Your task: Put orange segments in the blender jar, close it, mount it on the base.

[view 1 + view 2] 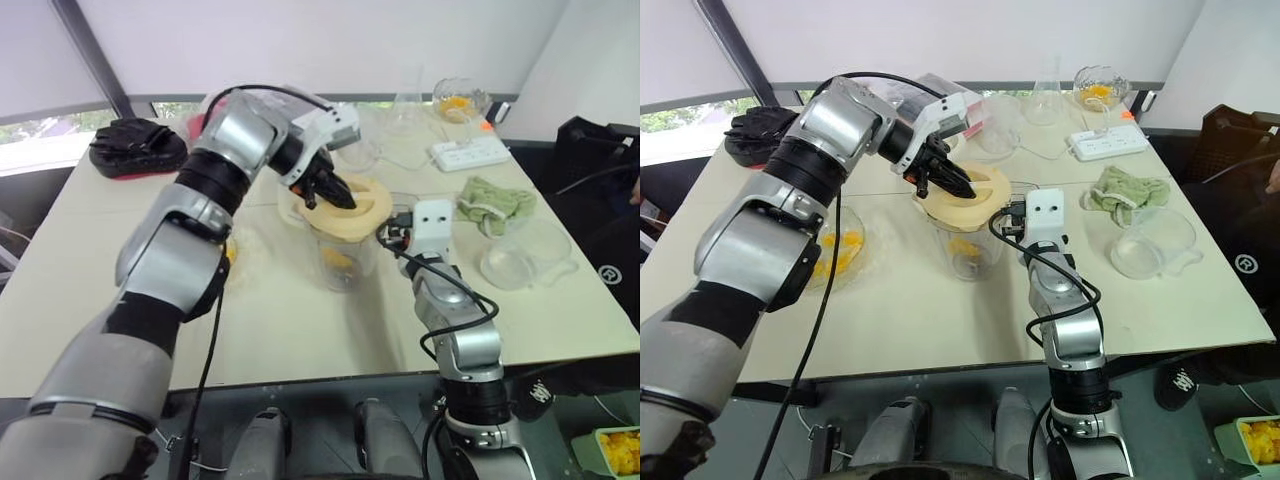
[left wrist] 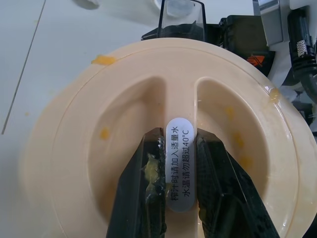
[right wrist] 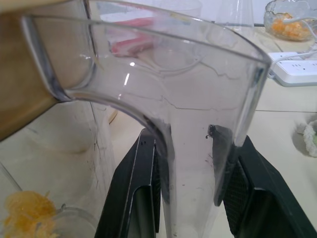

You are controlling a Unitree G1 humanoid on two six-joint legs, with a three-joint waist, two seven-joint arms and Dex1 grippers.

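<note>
Head views: jar (image 1: 970, 250) is standing mid-worktop (image 1: 940, 330), segments (image 1: 962, 246) lying inside; left gripper (image 1: 958, 186) is pressing the cream lid (image 1: 975, 208) onto its mouth, likely to close it.

Left wrist view: jaws are pinching the lid's centre ridge (image 2: 181, 148).

Right wrist view: right gripper (image 3: 190, 193) is clamping the handle (image 3: 190, 163), apparently steadying the jar for capping.

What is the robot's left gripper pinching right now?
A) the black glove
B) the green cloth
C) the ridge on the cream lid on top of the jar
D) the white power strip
C: the left gripper has both fingers clamped on the lid ridge.
</note>
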